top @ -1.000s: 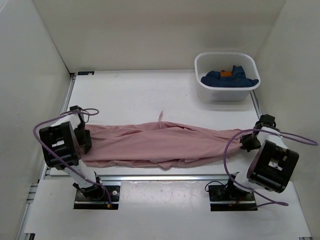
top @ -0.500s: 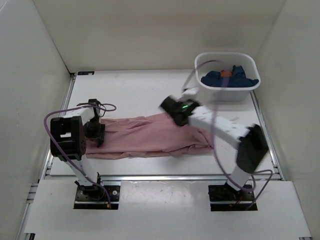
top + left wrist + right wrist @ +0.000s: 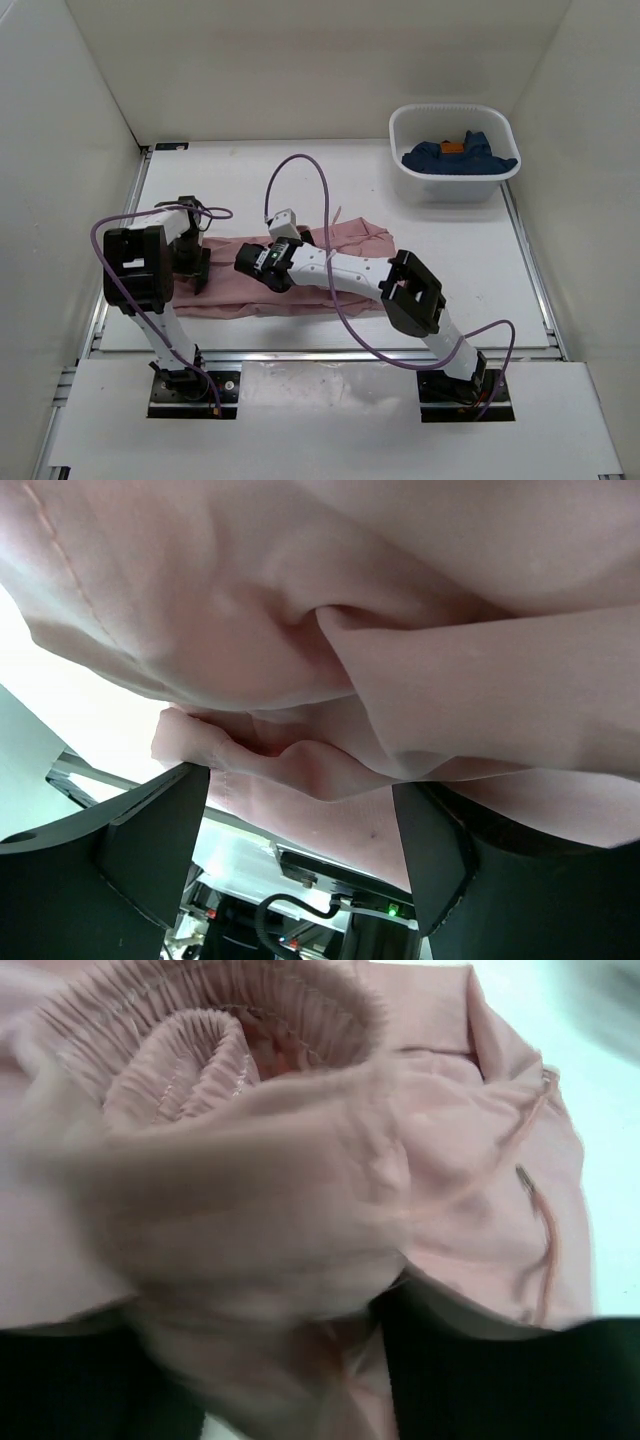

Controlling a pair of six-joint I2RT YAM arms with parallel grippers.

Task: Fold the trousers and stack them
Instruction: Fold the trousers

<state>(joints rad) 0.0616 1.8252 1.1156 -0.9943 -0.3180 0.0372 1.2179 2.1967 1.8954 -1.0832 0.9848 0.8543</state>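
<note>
1. The trousers (image 3: pixel 345 240) lie in a crumpled strip on the desk (image 3: pixel 450 280), left of centre.
2. The left pincer (image 3: pixel 298 785) gapes wide at their left end, with loose fabric between its jaws.
3. The right pincer (image 3: pixel 248 262) is buried in blurred cloth, partly open, though I cannot tell whether it is moving.

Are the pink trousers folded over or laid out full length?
Folded, loosely: the trousers lie doubled, one layer over another, with the gathered waistband bunched at the right gripper. Edges are not squared.

One trousers (image 3: pixel 355 242); one tub (image 3: pixel 455 188); one navy garment (image 3: pixel 470 158); two pincers: left pincer (image 3: pixel 190 265), right pincer (image 3: pixel 252 265).
</note>
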